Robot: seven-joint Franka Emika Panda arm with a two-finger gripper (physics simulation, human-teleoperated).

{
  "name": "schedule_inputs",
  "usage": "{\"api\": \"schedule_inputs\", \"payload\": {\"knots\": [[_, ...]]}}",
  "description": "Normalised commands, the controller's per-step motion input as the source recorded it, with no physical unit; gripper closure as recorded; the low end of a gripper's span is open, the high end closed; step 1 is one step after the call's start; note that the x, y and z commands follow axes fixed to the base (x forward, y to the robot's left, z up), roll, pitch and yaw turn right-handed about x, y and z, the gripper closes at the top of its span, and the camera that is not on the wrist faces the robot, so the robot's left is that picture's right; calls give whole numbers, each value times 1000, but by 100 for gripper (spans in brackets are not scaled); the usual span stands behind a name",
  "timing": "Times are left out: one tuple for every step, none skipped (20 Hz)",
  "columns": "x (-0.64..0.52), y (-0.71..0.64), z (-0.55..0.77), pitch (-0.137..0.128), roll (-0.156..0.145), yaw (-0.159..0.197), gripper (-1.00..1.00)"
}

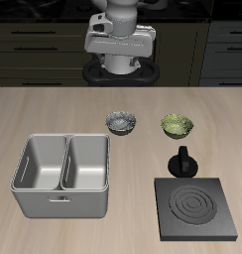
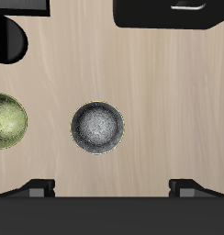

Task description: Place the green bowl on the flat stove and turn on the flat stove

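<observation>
1. Green bowl (image 1: 177, 124) sits upright on the wooden surface (image 1: 54, 114), apart from the flat stove (image 1: 196, 210) — farther back than the stove's black knob (image 1: 182, 163).
2. A grey-white patterned bowl (image 1: 121, 123) stands beside it; in the wrist view this grey bowl (image 2: 96, 128) lies almost directly under the camera.
3. A grey double-basin tray (image 1: 61, 177) rests near the front edge.
4. Claw (image 2: 111, 188) — released, holding nothing, its fingertips (image 2: 38, 187) spread wide.
</observation>
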Motion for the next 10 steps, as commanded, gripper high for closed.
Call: {"api": "schedule_inputs", "payload": {"knots": [[72, 183, -21, 35, 14, 14, -100], [337, 623, -7, 10, 14, 49, -100], [99, 178, -8, 31, -12, -33, -100], [438, 979, 22, 4, 107, 22, -100], [64, 174, 38, -1, -38, 33, -100], [339, 436, -30, 44, -1, -59, -100], [259, 536, 11, 7, -46, 55, -100], [315, 536, -76, 74, 104, -102, -100], [248, 458, 46, 10, -88, -5, -100], [260, 521, 3, 42, 50, -57, -100]]}}
